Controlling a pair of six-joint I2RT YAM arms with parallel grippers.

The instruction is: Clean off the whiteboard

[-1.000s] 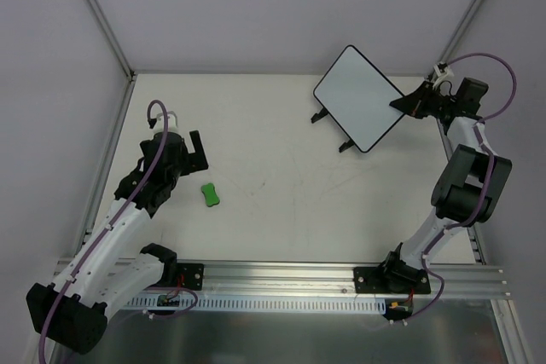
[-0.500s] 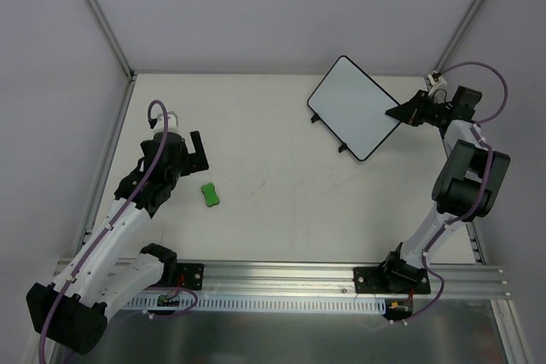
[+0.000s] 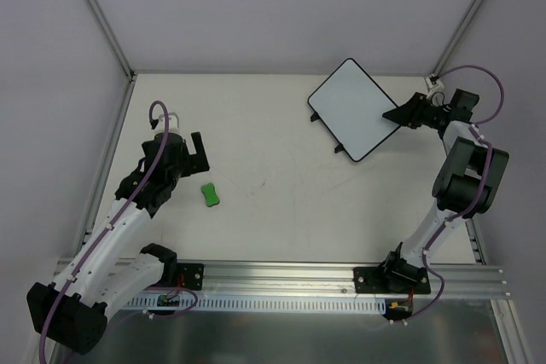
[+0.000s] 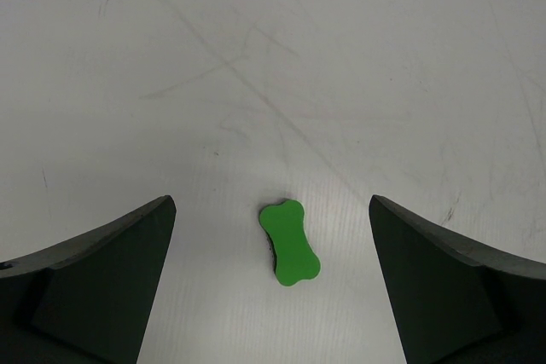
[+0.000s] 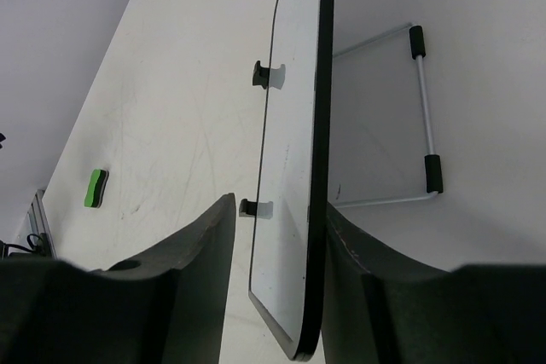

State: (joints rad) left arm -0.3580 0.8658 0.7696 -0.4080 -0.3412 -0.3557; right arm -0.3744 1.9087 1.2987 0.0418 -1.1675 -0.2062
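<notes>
The whiteboard (image 3: 350,106) is blank white with a black rim and stands tilted at the far right of the table. Its two black tabs point toward the table's middle. My right gripper (image 3: 396,115) is around its right corner. In the right wrist view the board (image 5: 294,168) stands edge-on between the jaws. The right finger (image 5: 358,270) lies against its rim, and a gap shows at the left finger (image 5: 200,270). The green peanut-shaped eraser (image 3: 210,194) lies on the table. My left gripper (image 3: 197,153) is open and empty above the eraser (image 4: 290,245).
A wire stand with black caps (image 5: 425,117) lies on the table behind the board. Frame posts and side walls bound the table; the right arm is close to the right wall. The metal rail (image 3: 281,279) runs along the near edge.
The right gripper has moved down and slightly left, and the whiteboard has shifted left and turned with it. The left arm and the eraser have not moved.
</notes>
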